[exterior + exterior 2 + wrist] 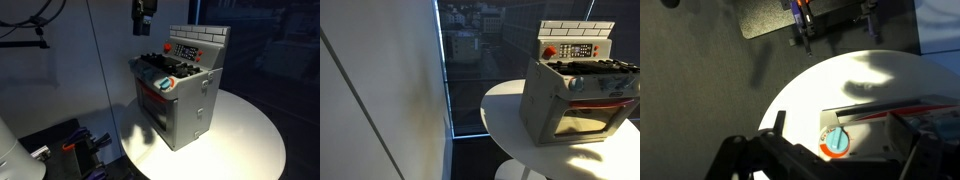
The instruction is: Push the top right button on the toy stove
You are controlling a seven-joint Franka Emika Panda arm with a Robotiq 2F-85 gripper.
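Note:
The toy stove (185,90) stands on a round white table (250,135). It is silver-grey, with a brick-pattern back wall and a grey control panel (184,50). It shows in both exterior views (575,90); its panel (575,50) has a red round button at one end. My gripper (143,18) hangs in the air above and beside the stove's burner top, apart from it. In the wrist view the fingers (845,160) are spread apart and empty, with a teal knob in an orange ring (836,141) below them. The gripper is out of view in the exterior view that faces the oven door.
The table's edge (505,110) is close to a dark window with a city view (470,50). A white wall panel (380,100) stands to the side. Black equipment with orange parts (75,145) lies on my stand by the table.

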